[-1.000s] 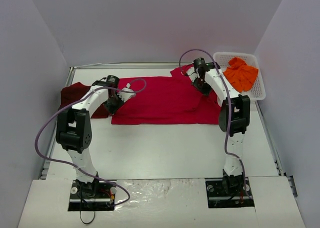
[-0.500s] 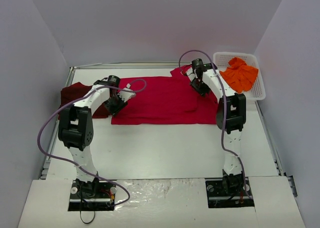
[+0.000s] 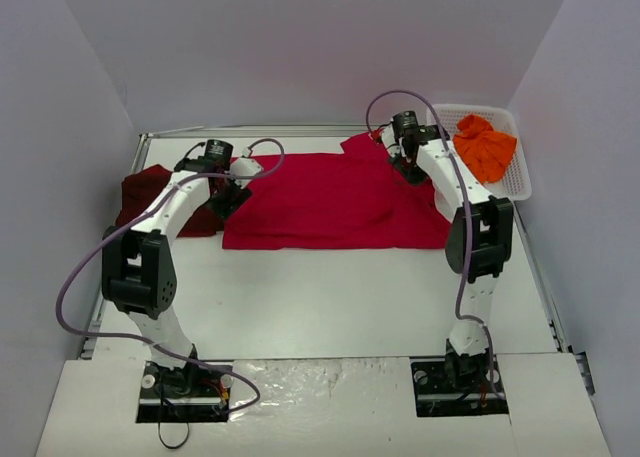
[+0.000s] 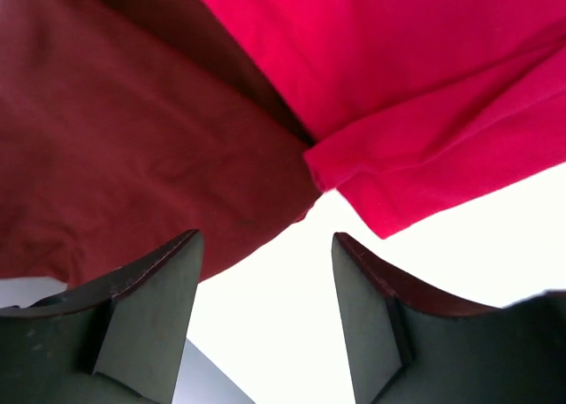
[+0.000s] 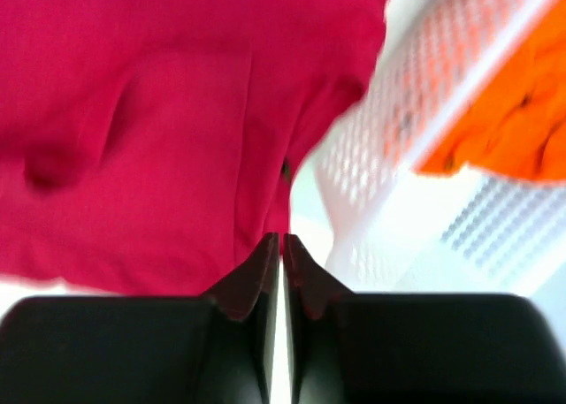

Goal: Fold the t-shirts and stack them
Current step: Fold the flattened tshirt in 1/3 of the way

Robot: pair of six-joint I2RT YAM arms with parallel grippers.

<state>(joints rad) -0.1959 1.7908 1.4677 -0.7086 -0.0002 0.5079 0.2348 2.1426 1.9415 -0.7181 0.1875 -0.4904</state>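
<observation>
Jaws of the left gripper [image 4: 265, 240] stood wide apart with nothing between them. Both dark fingers [image 4: 150, 307] hung above the spot where the dark maroon t-shirt [image 4: 115, 139] met the near left corner of the bright red t-shirt [image 4: 424, 86]. At that spot, an edge of the red cloth overlapped the maroon cloth. Bare white table [image 3: 330, 297] showed beneath the gap.

Jaws of the right gripper [image 5: 280, 238] were pressed together, fingertip to fingertip. The right wrist view was blurred, so it could not be determined whether any cloth was pinched between them. This gripper sat at the right edge of the red t-shirt, just beside the white lattice basket [image 5: 380, 139].

The red t-shirt lay spread flat across the middle of the far half of the table. The maroon t-shirt lay bunched at its left end, near the left wall. The orange t-shirt [image 3: 485, 149] lay crumpled inside the basket at the far right corner.
</observation>
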